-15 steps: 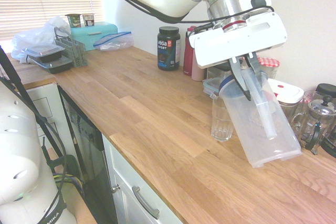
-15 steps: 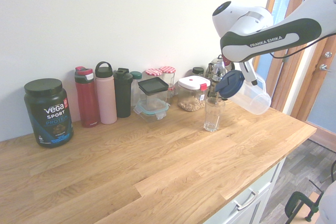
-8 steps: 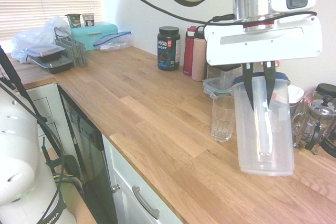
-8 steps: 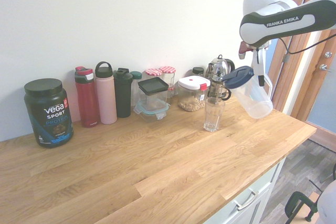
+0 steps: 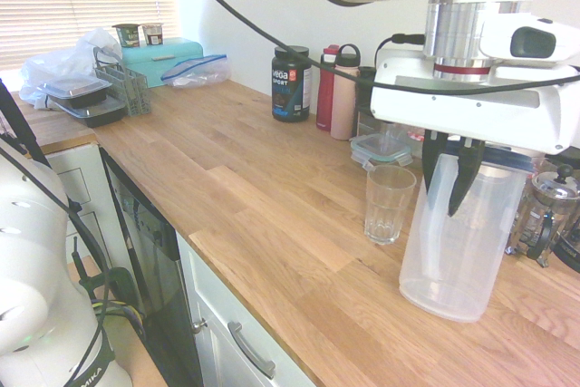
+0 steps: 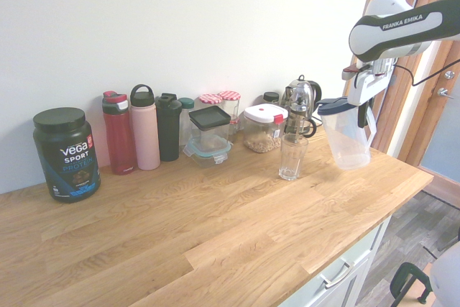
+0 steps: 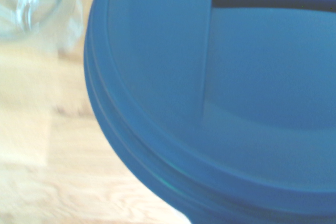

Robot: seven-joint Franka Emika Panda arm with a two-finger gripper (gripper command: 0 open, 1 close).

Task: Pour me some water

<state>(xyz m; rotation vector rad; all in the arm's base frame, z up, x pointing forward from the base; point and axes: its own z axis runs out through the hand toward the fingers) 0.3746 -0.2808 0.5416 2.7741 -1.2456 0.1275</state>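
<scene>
We see a white robot arm reaching over a wooden tabletop (image 5: 272, 206), its tool (image 5: 456, 189) pointing straight down and pinching the handle of a clear plastic pitcher (image 5: 458, 242) with a blue lid (image 6: 335, 104). The pitcher hangs upright from the tool, its base a little above the wood, and it looks empty. Just beside the tool, on the side toward the room's window, an empty drinking glass (image 5: 389, 203) stands on the tabletop, close to the pitcher but not touching it. In the wrist view, the blue lid (image 7: 220, 93) fills most of the picture, with the blurred rim of the glass (image 7: 31, 3) at one corner. Behind the tool, along the wall, stand a glass coffee press (image 5: 548, 210), lidded storage jars (image 6: 263, 127) and food containers (image 6: 210, 133). Farther off along that wall we see a pink bottle (image 6: 144, 127), a red bottle (image 6: 118, 133) and a black tub of protein powder (image 6: 66, 153).
</scene>
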